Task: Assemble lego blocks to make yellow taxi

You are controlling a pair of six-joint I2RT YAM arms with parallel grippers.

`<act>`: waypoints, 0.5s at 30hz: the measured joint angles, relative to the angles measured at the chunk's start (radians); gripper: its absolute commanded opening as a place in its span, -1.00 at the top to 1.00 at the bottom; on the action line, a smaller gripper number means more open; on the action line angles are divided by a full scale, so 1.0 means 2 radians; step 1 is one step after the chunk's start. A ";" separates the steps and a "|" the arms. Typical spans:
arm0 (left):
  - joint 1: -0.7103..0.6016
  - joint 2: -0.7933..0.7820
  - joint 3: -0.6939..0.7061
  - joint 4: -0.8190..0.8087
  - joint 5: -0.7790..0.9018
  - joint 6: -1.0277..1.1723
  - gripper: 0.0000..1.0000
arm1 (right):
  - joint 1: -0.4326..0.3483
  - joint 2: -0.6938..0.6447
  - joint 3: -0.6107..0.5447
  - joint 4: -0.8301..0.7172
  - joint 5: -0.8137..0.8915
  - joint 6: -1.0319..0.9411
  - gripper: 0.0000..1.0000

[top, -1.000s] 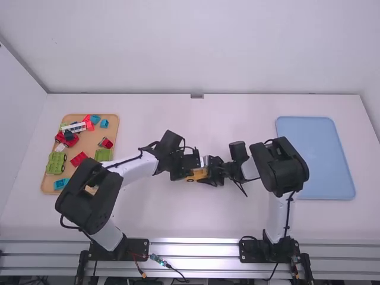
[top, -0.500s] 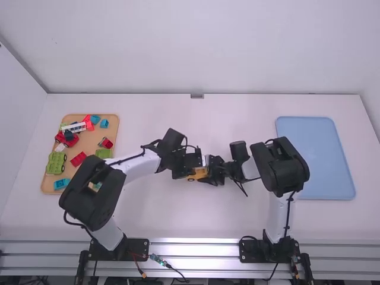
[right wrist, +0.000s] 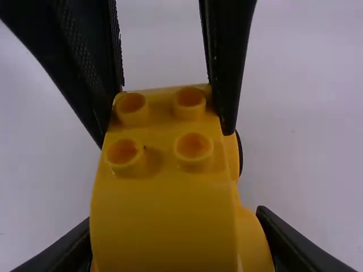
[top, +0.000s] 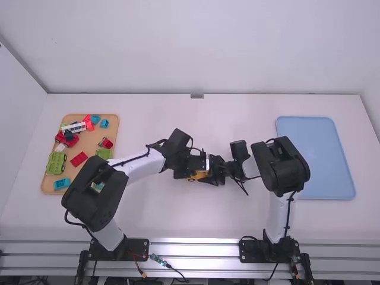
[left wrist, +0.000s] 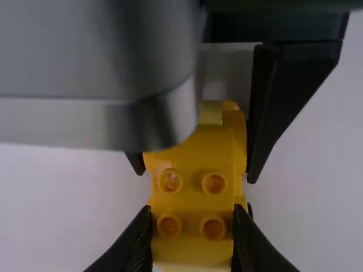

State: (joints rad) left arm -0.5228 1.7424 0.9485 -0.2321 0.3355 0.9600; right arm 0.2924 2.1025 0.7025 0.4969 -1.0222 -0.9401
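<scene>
yellow taxi (top: 201, 174): at mid-table, between the arms; four studs visible on one end.
left jaws (top: 191, 173): closed on the yellow taxi, gripping its studded end.
right jaws (top: 209, 174): closed on the yellow taxi, gripping its opposite end.
tan tray (top: 89, 141): at left on the table (top: 166, 219), bearing a green car (top: 55, 163) and a red block (top: 78, 159).
blue tray (top: 314, 160): on the right.

L arm (top: 143, 168) has shifted slightly twd R arm (top: 280, 169) since ~1 sec ago.
</scene>
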 measured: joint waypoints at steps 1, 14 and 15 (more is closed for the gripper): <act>-0.001 0.000 0.001 -0.002 -0.002 -0.003 0.97 | 0.000 0.000 0.001 -0.002 0.000 -0.002 0.09; -0.007 0.000 0.007 -0.010 -0.011 -0.028 0.97 | 0.001 0.000 0.002 -0.001 0.002 -0.001 0.08; -0.007 0.000 0.006 -0.002 -0.016 -0.040 0.97 | 0.000 0.000 0.003 0.000 0.005 0.001 0.07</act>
State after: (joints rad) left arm -0.5365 1.7428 0.9596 -0.2359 0.3038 0.8803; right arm 0.2932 2.1025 0.7082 0.4973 -1.0126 -0.9375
